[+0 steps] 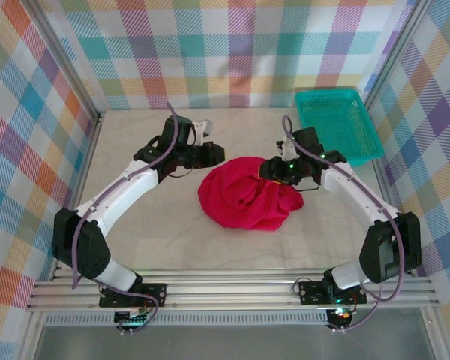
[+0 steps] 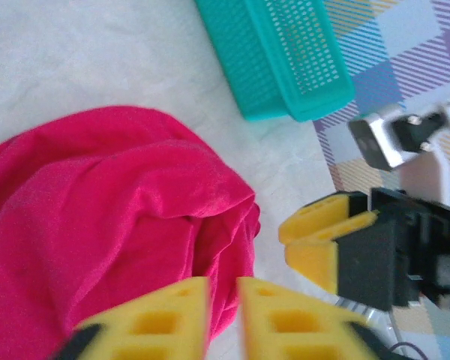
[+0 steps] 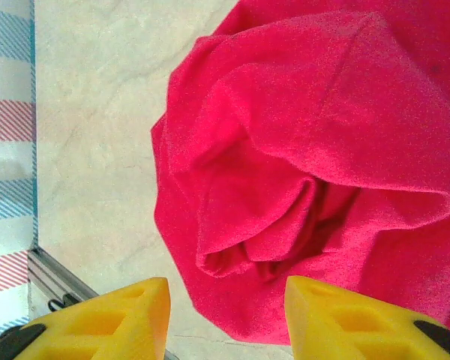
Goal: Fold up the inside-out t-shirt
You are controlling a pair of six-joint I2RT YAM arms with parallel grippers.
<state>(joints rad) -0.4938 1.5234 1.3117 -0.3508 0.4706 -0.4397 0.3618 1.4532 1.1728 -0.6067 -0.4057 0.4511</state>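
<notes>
No fold was made — the red t-shirt point(image 1: 247, 199) lay crumpled in a heap, left gripper point(image 2: 223, 289) and right gripper point(image 3: 227, 289) both parted, empty

One red t-shirt point(image 1: 244, 199) is lying on one table point(image 1: 150, 240), and one teal basket point(image 1: 336, 124) is sitting there too. Two arms are reaching in, the left arm point(image 1: 127, 187) and the right arm point(image 1: 352, 191). Each is carrying one gripper (two yellow fingers point(image 3: 345, 315) apiece, four altogether): left gripper point(image 1: 214, 154), right gripper point(image 1: 266, 171).
</notes>
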